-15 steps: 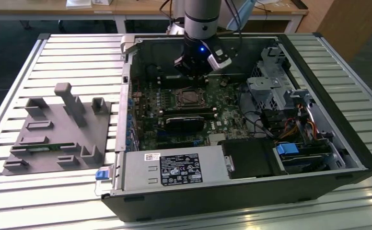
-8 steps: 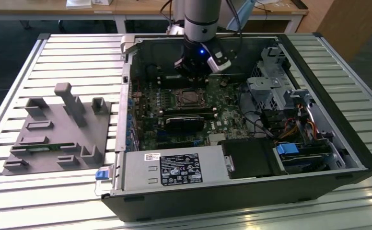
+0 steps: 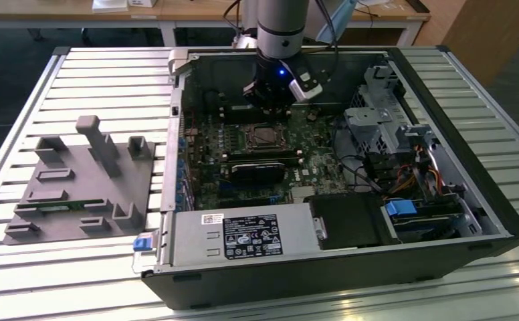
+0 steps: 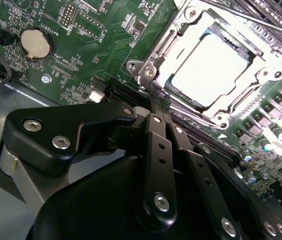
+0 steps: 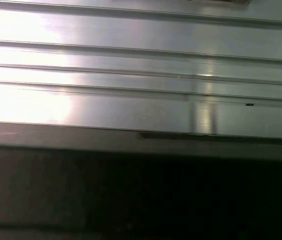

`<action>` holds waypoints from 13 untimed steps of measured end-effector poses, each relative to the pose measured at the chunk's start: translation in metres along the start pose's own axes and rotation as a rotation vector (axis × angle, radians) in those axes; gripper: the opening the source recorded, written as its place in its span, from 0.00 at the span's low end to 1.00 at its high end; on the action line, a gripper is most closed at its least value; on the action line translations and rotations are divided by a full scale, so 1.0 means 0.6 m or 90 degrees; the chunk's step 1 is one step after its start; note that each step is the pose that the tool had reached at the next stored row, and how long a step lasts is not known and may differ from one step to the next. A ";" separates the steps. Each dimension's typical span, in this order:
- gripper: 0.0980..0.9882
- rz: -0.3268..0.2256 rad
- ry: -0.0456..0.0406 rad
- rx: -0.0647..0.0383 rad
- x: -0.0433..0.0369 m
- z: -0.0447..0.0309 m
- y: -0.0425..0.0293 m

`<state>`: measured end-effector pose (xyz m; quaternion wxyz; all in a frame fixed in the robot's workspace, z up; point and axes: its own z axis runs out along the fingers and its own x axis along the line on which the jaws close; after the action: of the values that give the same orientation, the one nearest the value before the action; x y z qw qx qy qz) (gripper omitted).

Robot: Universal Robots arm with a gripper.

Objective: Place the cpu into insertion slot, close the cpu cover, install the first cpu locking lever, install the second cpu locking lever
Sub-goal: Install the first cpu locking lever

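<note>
In the second wrist view the cpu lies flat in the insertion slot, its pale metal top showing. The silver cpu cover lies down around it as a frame. My gripper has its black fingers pressed together, shut, with the tips at the socket's corner beside a screw; nothing shows between them. A thin wire lever runs along the far side of the socket. In the exterior view my gripper hangs just behind the insertion slot inside the open computer case.
A black heatsink block sits just in front of the socket. Drive cages and cables fill the case at the exterior view's right. A grey fixture rests on the slatted table. A coin battery is on the board.
</note>
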<state>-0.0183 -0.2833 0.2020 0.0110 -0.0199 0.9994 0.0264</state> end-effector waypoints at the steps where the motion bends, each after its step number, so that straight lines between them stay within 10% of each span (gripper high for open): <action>1: 0.01 0.000 0.0000 0.000 0.000 0.000 0.000; 13: 0.01 0.000 0.0004 0.009 0.000 0.002 0.000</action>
<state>-0.0182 -0.2831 0.2010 0.0109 -0.0200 0.9996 0.0192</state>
